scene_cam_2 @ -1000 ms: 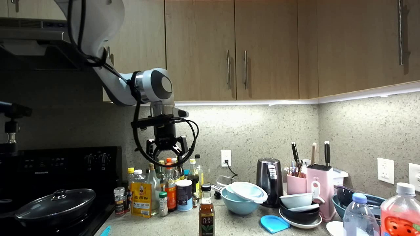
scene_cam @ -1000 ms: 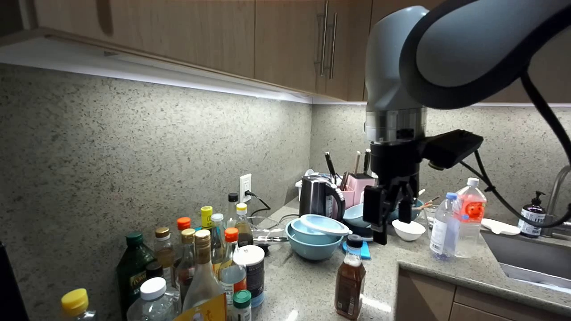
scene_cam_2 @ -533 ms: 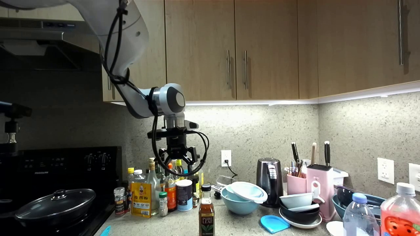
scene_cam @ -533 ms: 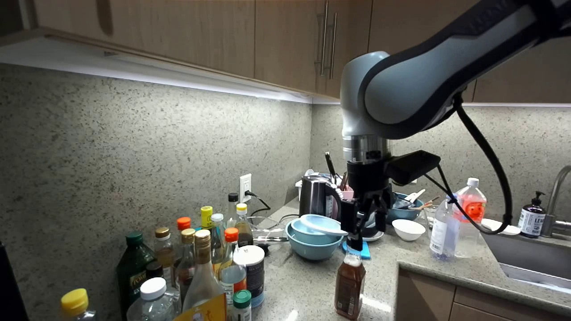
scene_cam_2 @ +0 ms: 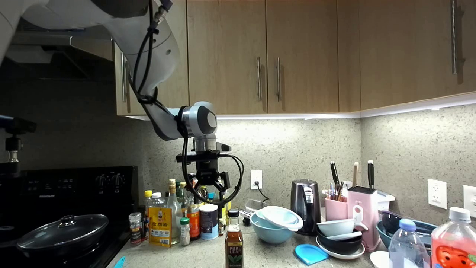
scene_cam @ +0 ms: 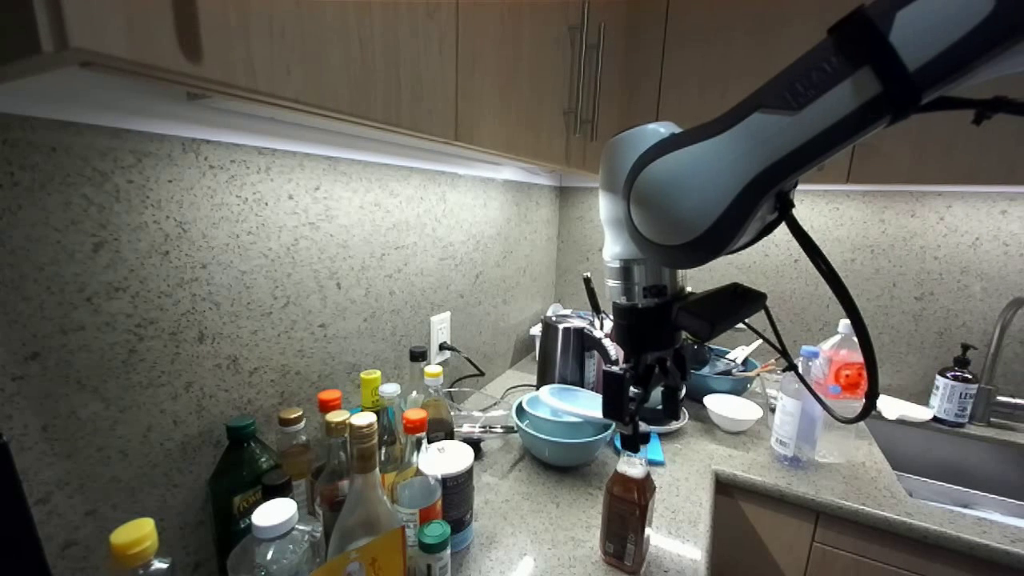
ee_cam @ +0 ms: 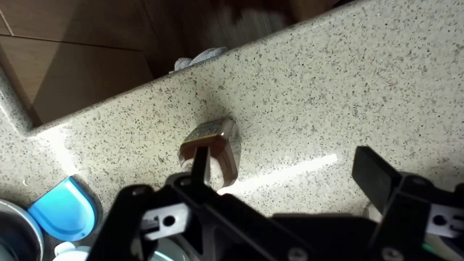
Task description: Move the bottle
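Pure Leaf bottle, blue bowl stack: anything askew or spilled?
Only the pale blue top piece: it sits tilted, overhanging the bottom bowl rather than nesting level. The bottle stands upright, capped. No spill visible around either.

The bottle, filled with reddish-brown liquid and closed by a dark cap, is set upright on the table.

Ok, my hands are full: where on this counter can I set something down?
Bare counter lies between the brown bottle and the condiment bottles, and again between the brown bottle and the flat blue item. Toward the backsplash it is crowded: condiment bottles, blue bowls, kettle. The open tool hangs close to the brown bottle.
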`<state>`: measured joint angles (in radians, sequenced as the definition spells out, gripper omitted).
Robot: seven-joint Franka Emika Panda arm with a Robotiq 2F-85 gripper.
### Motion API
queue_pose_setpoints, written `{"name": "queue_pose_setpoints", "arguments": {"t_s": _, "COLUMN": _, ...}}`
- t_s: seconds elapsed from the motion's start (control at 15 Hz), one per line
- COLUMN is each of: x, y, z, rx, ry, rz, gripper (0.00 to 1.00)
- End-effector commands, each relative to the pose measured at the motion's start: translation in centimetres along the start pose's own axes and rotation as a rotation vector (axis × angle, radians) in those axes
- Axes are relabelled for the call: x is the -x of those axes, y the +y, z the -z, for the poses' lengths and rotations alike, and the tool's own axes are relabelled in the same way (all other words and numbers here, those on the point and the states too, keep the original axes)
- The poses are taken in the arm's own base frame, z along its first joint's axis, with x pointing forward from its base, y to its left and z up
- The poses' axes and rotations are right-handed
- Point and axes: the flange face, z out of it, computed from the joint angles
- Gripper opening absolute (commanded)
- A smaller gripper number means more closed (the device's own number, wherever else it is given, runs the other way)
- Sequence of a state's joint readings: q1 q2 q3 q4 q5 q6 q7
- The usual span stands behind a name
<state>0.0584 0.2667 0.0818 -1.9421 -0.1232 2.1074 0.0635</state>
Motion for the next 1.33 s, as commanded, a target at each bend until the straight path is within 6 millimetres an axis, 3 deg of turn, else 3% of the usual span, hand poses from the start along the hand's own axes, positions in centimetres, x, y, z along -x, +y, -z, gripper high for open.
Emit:
{"name": "queue_pose_setpoints", "arguments": {"t_s": 0.0, "x": -0.8, "y": 0.2, "z": -0.6, "rx": -0.003, "ry": 0.001, "rz": -0.006, "gripper": 1.0}}
{"name": "queue_pose_setpoints", "arguments": {"t_s": 0.33, "x": -3.0, "y": 1.4, "z": -1.8, "rx": -0.025, "ry": -0.005, "rz": -0.033, "gripper": 1.0}}
{"name": "queue_pose_setpoints", "arguments": {"t_s": 0.67, "x": -5.4, "y": 4.1, "z": -1.6, "rx": -0.005, "ry": 0.046, "rz": -0.112, "gripper": 1.0}}
{"name": "queue_pose_setpoints", "arguments": {"t_s": 0.93, "x": -5.4, "y": 6.8, "z": -1.4, "rx": -0.015, "ry": 0.054, "rz": -0.176, "gripper": 1.0}}
{"name": "queue_pose_setpoints", "arguments": {"t_s": 1.27, "x": -5.7, "y": 7.9, "z": -3.6, "rx": 0.001, "ry": -0.006, "rz": -0.173, "gripper": 1.0}}
